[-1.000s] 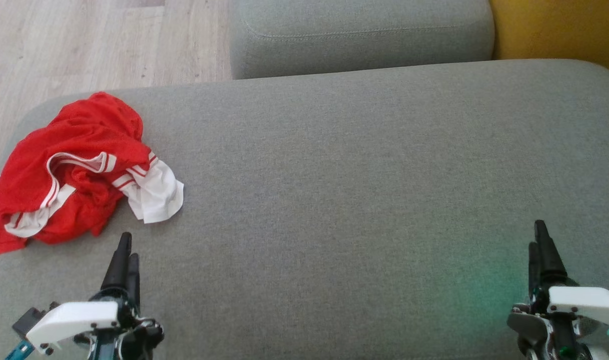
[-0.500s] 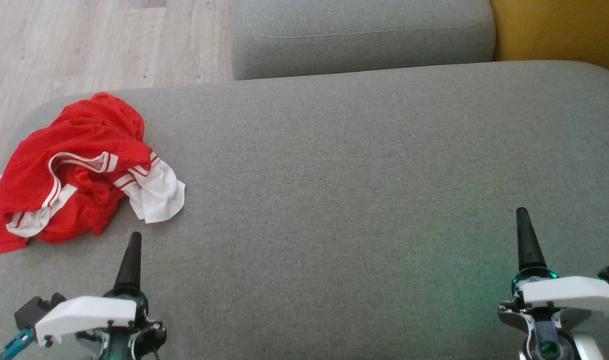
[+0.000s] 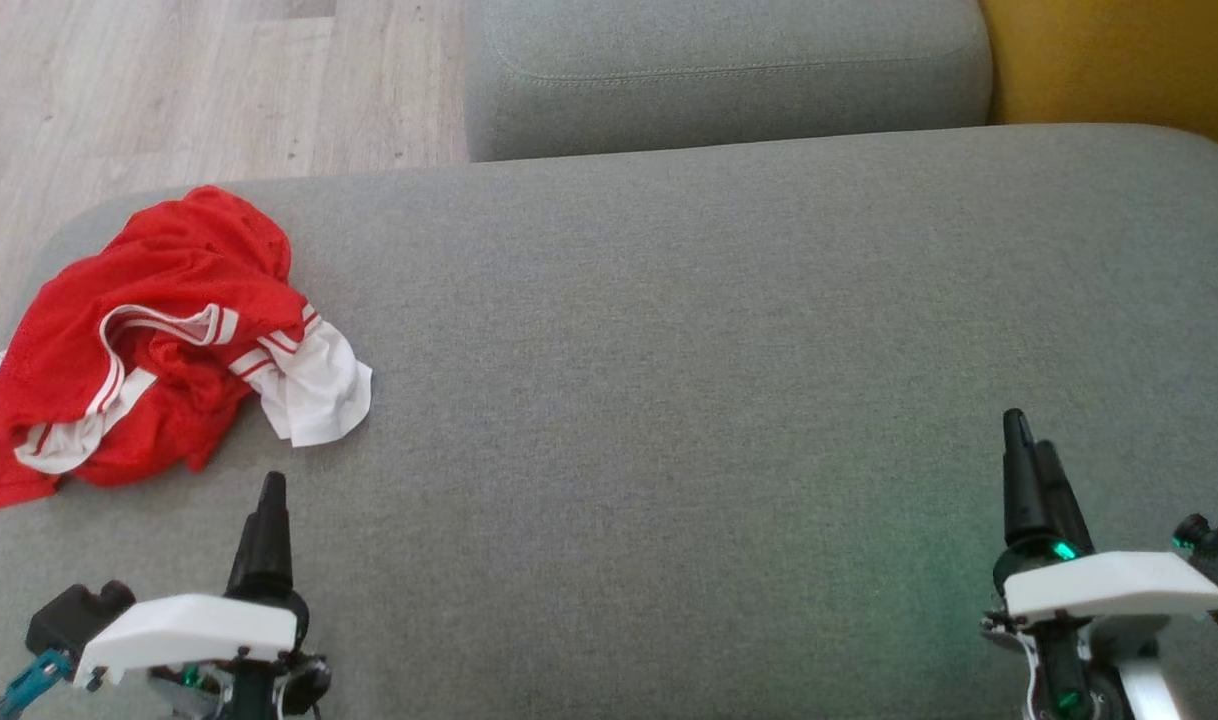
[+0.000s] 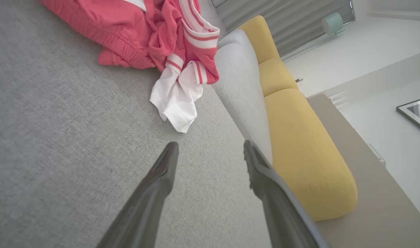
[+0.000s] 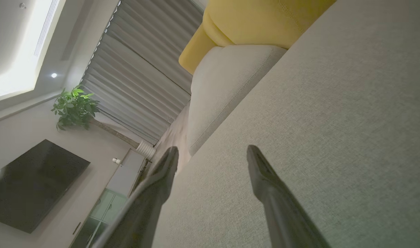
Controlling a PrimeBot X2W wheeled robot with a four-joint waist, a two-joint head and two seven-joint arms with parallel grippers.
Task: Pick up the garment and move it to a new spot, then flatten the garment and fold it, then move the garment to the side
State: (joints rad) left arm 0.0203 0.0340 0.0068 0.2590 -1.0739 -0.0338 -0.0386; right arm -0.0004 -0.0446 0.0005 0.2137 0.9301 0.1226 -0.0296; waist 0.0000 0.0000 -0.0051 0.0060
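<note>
Comparing against the head views from the last second: the garment (image 3: 159, 330) is keeping the same crumpled shape, and the small shift of the whole picture is camera motion, not cloth motion. What is changing is the arms. The right gripper (image 3: 1027, 440) is drifting inward across the sofa seat (image 3: 669, 350), and both wrists are rolling, so their fingers are lining up differently in the head view. The left gripper (image 3: 271, 490) is barely creeping.

I am reading this as the approach just beginning; nothing is picked up yet and every step of the task is outstanding.

Both wrist views are showing clear gaps between the fingers, so I am logging both grippers as spread and empty.

The garment is sitting at the far left end of the seat, red mesh with white striped trim, its left part running out of the head frame. The left gripper is near it but apart; the right one is well apart.

The heap is stretching mostly left to right across the head view. The white flap (image 3: 314, 385) is pointing right, toward the middle of the seat, and is the part nearest the left fingers (image 4: 165, 168). I cannot tell the garment's true long axis while it is bunched.
</note>
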